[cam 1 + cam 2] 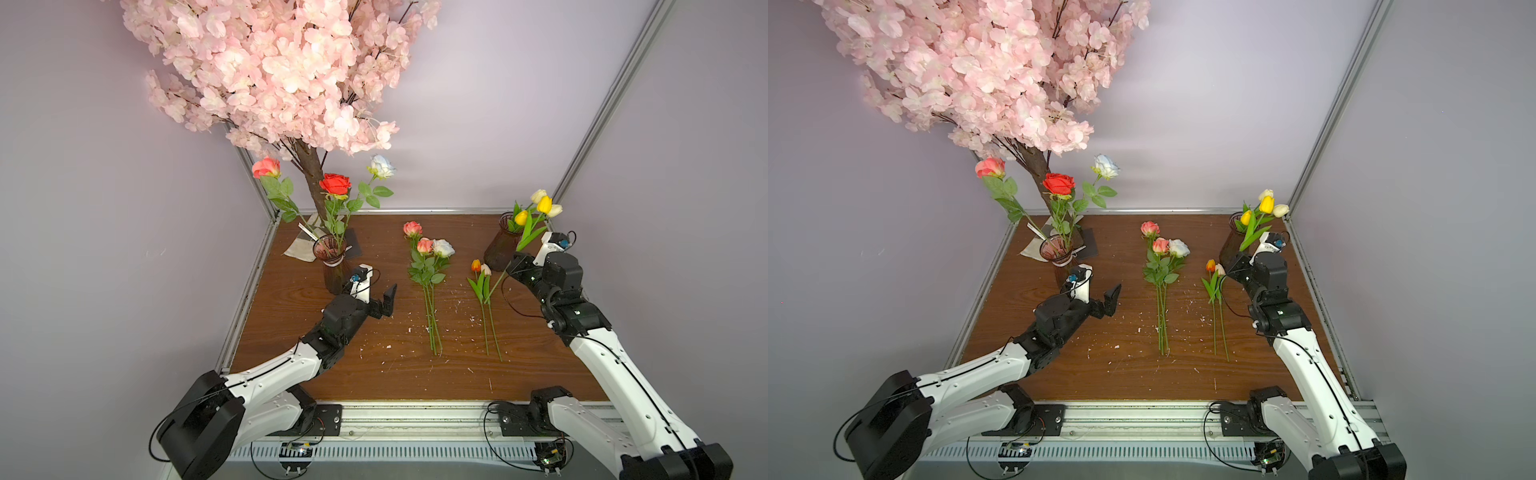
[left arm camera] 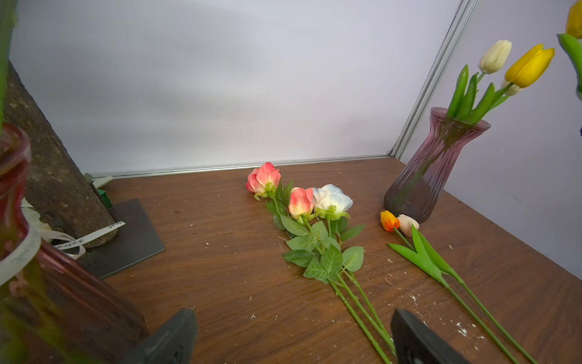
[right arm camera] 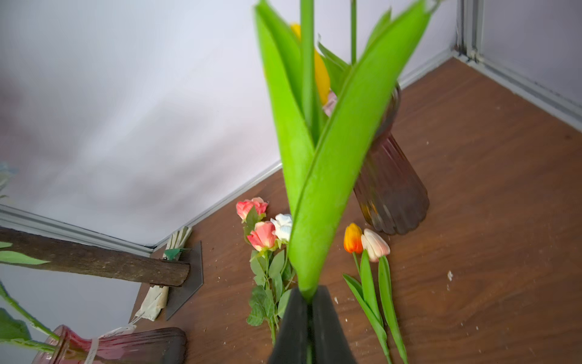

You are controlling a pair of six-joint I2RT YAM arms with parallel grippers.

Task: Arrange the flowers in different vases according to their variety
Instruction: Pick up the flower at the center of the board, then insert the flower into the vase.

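My right gripper (image 1: pixel 513 264) (image 3: pixel 310 294) is shut on the stem of a tulip (image 1: pixel 528 235) (image 3: pixel 315 173), holding it upright just in front of the right vase (image 1: pixel 498 249) (image 2: pixel 431 170). That vase holds cream and yellow tulips (image 2: pixel 530 66). The left vase (image 1: pixel 334 276), with a pale neck band, holds a pink-coral, a red (image 1: pixel 335 183) and a white rose. My left gripper (image 1: pixel 384 303) (image 2: pixel 293 318) hangs open and empty beside it. Three roses (image 1: pixel 428 249) (image 2: pixel 302 201) lie mid-table. An orange tulip (image 1: pixel 476 265) and a pale pink tulip (image 1: pixel 485 270) lie to their right.
The blossom tree's trunk (image 1: pixel 313 183) rises from a dark metal base plate (image 2: pixel 126 239) behind the left vase, and its pink canopy (image 1: pixel 270 70) overhangs the back left. Walls with aluminium rails (image 1: pixel 415 210) close in the wooden table (image 1: pixel 374 374). White crumbs are scattered on it.
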